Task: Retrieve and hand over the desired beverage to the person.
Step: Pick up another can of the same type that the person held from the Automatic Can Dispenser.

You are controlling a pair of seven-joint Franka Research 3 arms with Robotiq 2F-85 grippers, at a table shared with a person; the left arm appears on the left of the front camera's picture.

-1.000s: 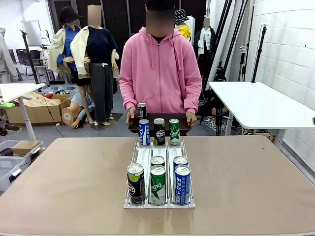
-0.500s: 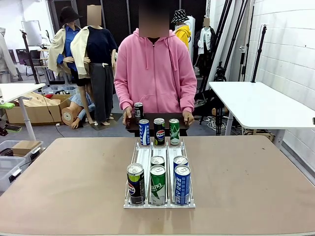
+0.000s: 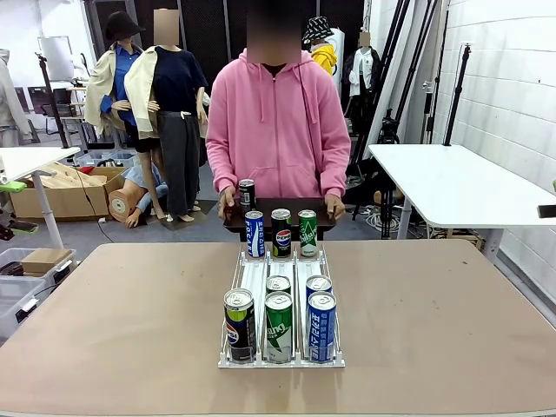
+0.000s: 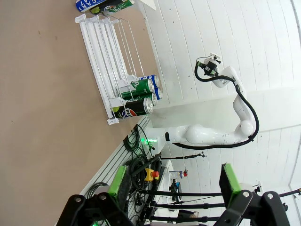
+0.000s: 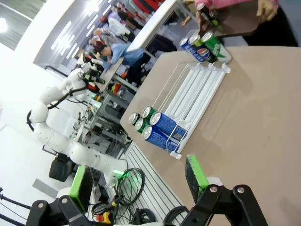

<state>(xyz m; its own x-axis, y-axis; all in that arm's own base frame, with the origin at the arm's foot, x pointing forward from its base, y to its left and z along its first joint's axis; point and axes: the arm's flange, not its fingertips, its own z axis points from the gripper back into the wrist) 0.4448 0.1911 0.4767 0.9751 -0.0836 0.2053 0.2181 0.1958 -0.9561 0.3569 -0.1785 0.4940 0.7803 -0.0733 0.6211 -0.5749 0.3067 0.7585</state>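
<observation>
A white rack [image 3: 253, 274] in the middle of the table holds several drink cans. A black cola can [image 3: 239, 323], a green can [image 3: 279, 326] and a blue can [image 3: 321, 326] stand at its near end. Three more cans [image 3: 281, 231] stand at its far end. Which can is the desired beverage I cannot tell. The person [image 3: 276, 122] in a pink hoodie stands at the far edge and holds a dark tray [image 3: 288, 206] with one black can [image 3: 248, 191] on it. My left gripper [image 4: 174, 188] is open and holds nothing. My right gripper [image 5: 138, 181] is open too, out past the table's right side.
The brown table [image 3: 113, 313] has free room on both sides of the rack. A white side table [image 3: 452, 187] stands at the back right. In the left wrist view the other arm [image 4: 221, 136] rises beyond the table's edge.
The person has swayed slightly to the left and stood more upright, with the tray still in both hands. The cans in the rack and my left gripper are as before, but my right gripper has moved slightly.
</observation>
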